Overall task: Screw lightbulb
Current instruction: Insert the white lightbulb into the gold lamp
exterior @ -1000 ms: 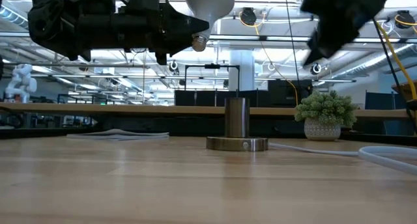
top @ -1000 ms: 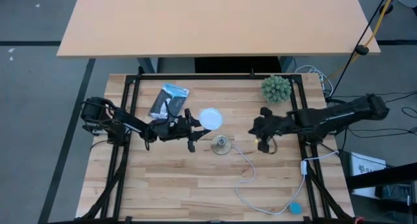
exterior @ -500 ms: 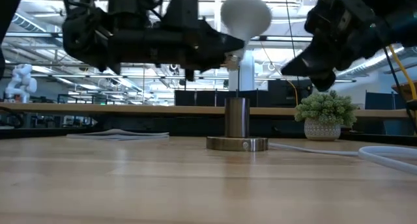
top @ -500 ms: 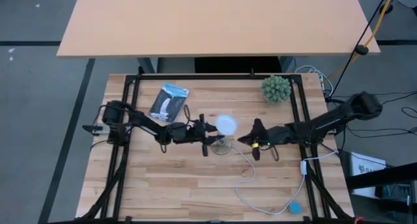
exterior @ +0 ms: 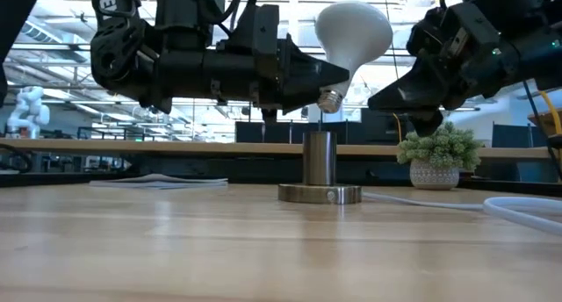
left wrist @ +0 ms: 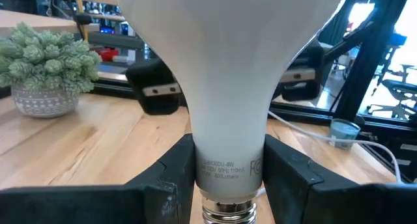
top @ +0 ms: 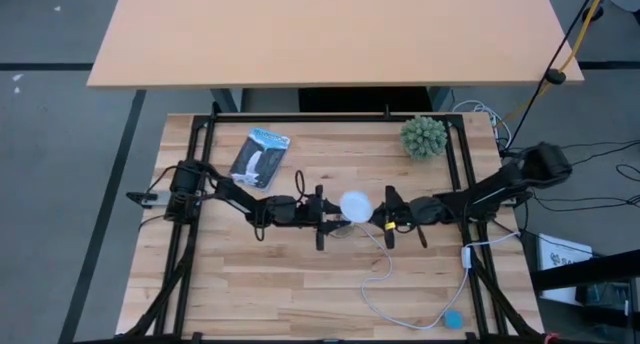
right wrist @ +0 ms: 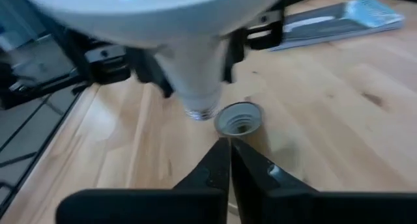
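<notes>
At frame centre the lightbulb (exterior: 352,32) is gripped tilted by the left gripper (exterior: 327,75) above the socket (exterior: 320,158), so cross-threading is risked, the right gripper (exterior: 379,100) kept closed alongside.

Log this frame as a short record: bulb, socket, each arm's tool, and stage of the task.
bulb: lightbulb held tilted in the air, screw base just above the socket, not yet in it
socket: metal socket upright on the table, empty
left tool: left tool shut on the bulb's neck
right tool: right tool shut, empty, beside the socket
stage: bulb being lined up, screwing not begun
</notes>
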